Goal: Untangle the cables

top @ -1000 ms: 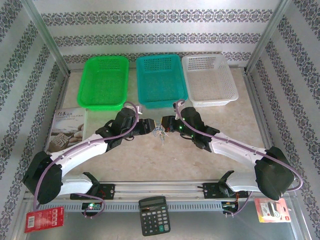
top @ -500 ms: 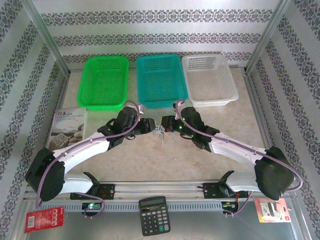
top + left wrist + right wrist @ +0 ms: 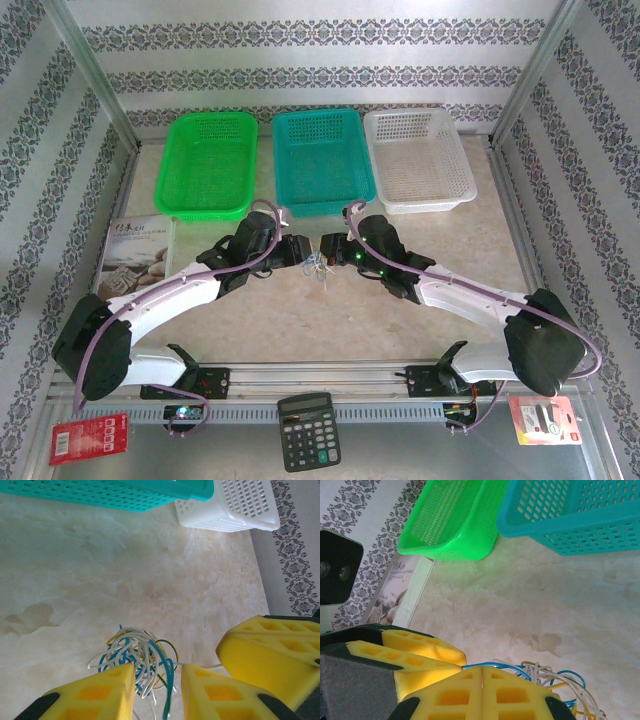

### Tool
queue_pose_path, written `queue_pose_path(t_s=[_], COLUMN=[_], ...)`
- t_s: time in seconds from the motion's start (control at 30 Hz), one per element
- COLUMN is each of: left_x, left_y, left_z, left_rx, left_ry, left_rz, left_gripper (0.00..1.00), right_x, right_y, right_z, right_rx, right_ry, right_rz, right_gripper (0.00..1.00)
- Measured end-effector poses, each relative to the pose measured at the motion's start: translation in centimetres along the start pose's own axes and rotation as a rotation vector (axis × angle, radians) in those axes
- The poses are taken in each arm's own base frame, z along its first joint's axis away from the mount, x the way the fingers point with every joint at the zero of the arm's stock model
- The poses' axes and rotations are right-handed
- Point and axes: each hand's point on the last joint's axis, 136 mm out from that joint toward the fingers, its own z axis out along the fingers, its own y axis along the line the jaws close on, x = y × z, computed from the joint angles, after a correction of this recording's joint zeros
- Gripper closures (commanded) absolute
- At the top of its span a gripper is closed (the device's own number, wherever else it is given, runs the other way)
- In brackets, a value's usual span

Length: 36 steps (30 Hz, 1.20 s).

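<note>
Top external view: the cables (image 3: 318, 265) are hanging as a small clump over mid-table, at 6 o'clock from the teal basket (image 3: 322, 160). The left gripper (image 3: 301, 254) is coming at them from 9 o'clock and the right gripper (image 3: 331, 250) from 3 o'clock.

In the right wrist view the right gripper (image 3: 482, 671) is pressing its fingers together. Blue and white strands of the cables (image 3: 555, 676) are spilling out at 3 o'clock, so it seems to be pinching part of the clump.

In the left wrist view the left gripper (image 3: 157, 672) is standing with its jaws apart. White, blue and yellow loops of the cables (image 3: 135, 652) are lying in the gap and at 12 o'clock, not yet squeezed.

The step in hand looks like taking a second hold. Next, the left jaws are needing to close on a few strands only, then both arms should be drawing apart toward 9 and 3 o'clock.

Compared with a second ago, the left gripper is sitting closer to the clump and the gap between the two grippers is narrower.
</note>
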Motion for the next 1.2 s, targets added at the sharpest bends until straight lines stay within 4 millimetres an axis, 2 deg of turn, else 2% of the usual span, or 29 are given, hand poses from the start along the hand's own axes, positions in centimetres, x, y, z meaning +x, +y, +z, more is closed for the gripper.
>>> queue_pose_path(t_s=[0.33,0.5,0.57,0.67,0.77,0.87,0.97,1.2], left_x=[0.3,0.3,0.2,0.0,-0.3,-0.6,-0.9,-1.4], left_y=[0.4,0.4,0.3,0.1,-0.3,-0.9,-1.6,-2.7], left_z=[0.5,0.6,0.5,0.5,0.4,0.3,0.0,-0.6], left_rx=[-0.014,-0.015,-0.013,-0.008,-0.001,0.017,0.040,0.071], left_ry=[0.013,0.015,0.014,0.010,0.006,0.003,0.000,-0.008], left_rz=[-0.004,-0.002,-0.001,-0.001,-0.002,-0.006,-0.013,-0.022], left_gripper=[0.81,1.00,1.00,1.00,1.00,1.00,1.00,1.00], right_x=[0.2,0.3,0.4,0.9,2.2,3.8,4.9,5.1], right_y=[0.2,0.1,0.0,-0.5,-2.0,-3.5,-4.4,-4.1], right_z=[0.1,0.2,0.2,0.2,0.2,0.0,-0.2,-0.3], right_rx=[-0.005,-0.003,-0.002,0.005,0.037,0.070,0.081,0.046], right_ry=[0.004,0.006,0.007,0.010,0.027,0.053,0.071,0.064], right_rz=[-0.003,-0.003,-0.003,-0.002,-0.017,-0.054,-0.100,-0.177], right_gripper=[1.00,1.00,0.98,0.73,0.51,0.36,0.27,0.24])
